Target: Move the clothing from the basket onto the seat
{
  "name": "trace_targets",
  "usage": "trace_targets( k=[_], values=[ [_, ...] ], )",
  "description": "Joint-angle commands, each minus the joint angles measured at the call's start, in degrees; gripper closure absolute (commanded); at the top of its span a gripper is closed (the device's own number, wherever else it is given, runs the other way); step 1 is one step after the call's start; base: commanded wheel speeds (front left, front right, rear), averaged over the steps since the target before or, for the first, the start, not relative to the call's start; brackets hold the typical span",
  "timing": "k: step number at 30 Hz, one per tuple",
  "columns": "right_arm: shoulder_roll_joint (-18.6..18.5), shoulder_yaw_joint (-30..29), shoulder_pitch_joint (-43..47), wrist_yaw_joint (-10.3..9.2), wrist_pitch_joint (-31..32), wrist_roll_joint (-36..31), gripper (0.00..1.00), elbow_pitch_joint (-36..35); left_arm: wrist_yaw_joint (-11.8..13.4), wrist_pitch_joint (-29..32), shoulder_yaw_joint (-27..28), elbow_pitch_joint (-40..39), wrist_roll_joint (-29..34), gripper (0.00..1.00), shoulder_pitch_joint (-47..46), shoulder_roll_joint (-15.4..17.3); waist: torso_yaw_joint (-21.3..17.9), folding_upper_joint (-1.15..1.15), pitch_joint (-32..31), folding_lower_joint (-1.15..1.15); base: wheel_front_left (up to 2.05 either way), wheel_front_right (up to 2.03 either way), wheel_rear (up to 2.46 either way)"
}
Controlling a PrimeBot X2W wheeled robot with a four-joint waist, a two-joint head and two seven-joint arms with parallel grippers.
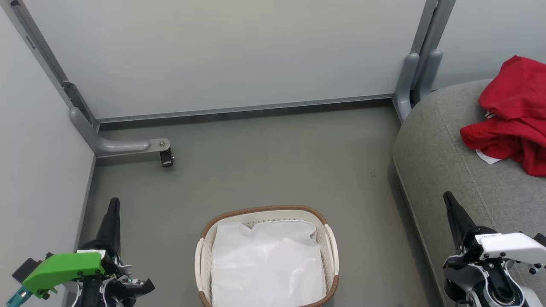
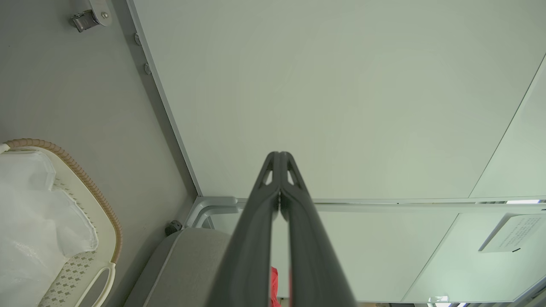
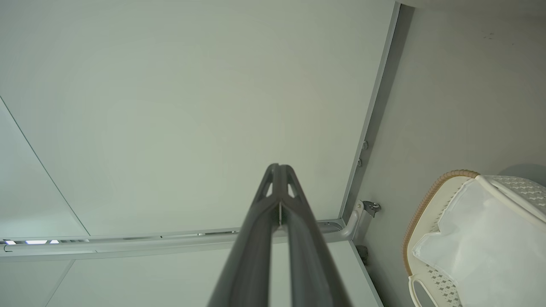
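The red clothing [image 1: 514, 115] lies bunched on the grey seat [image 1: 443, 170] at the right, a bit of white showing at its edge. On the floor at bottom centre stands the cream basket [image 1: 330, 251], holding just a smooth white sheet [image 1: 266, 264]. My left gripper [image 1: 113, 204] is low at the left, shut and holding nothing, well apart from the basket. Over the seat's front edge, my right gripper [image 1: 448, 198] is shut and holding nothing. The left wrist view has the shut left gripper [image 2: 280, 154], the basket [image 2: 100, 209], the seat [image 2: 187, 264] and a sliver of clothing [image 2: 274, 285]. In the right wrist view the right gripper [image 3: 279, 166] is shut, the basket [image 3: 420, 204] beside it.
Pale partition panels [image 1: 222, 55] wall in the grey floor [image 1: 273, 162] at the back and left. A grey panel foot with a caster [image 1: 166, 158] sticks out at back left; another grey foot [image 1: 405, 85] stands by the seat's back corner.
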Motion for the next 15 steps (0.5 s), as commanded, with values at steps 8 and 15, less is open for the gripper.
trace_targets(
  k=[8,15],
  values=[
    [-0.12,-0.23,-0.49,-0.04,0.23,-0.24,1.00,-0.09,-0.26,0.19,0.12,-0.09,-0.17,1.00,-0.55,0.03,0.00,0.00,0.00,0.00,0.00,0.00,0.00],
    [-0.10,-0.28,-0.49,-0.04,0.22,-0.26,1.00,-0.09,-0.26,0.19,0.11,-0.09,-0.17,1.00,-0.55,0.03,0.00,0.00,0.00,0.00,0.00,0.00,0.00]
  ],
)
